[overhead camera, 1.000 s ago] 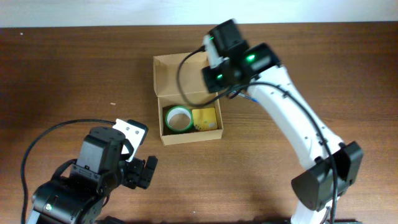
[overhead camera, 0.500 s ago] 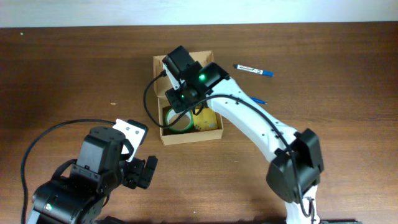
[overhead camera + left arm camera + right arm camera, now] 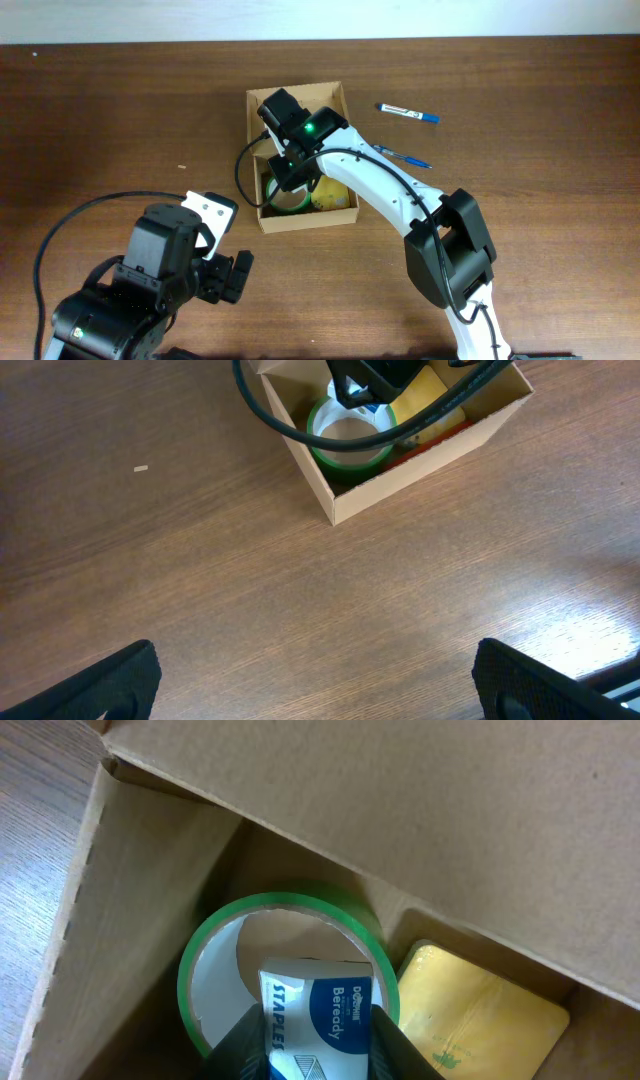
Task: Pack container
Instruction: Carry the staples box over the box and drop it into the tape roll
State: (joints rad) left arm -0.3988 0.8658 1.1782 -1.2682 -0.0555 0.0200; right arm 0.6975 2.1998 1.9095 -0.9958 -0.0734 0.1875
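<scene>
**Packing the container – prob a bit past halfway**

Quick status. The container [image 3: 305, 221] sits open mid-desk w/ its lid flap folded back. A green tape roll [image 3: 300, 904] and a yellow tin already lie side by side inside. The right tool [image 3: 312, 1038] hangs over the box, pinching a small blue-and-white staples box [image 3: 315, 1000] right above the hole of the tape roll. So imo that's item no. 3, about to be let go but not released yet. The left tool [image 3: 315, 685] is parked over bare desk [image 3: 200, 580], fingers spread wide w/ nothing in them, well apart from the box. Left to do afaict: a blue marker [image 3: 407, 111] and a thinner pen [image 3: 405, 157] lie out on the desk on the right arm's side, neither packed. After those, presumably the lid gets shut.
</scene>
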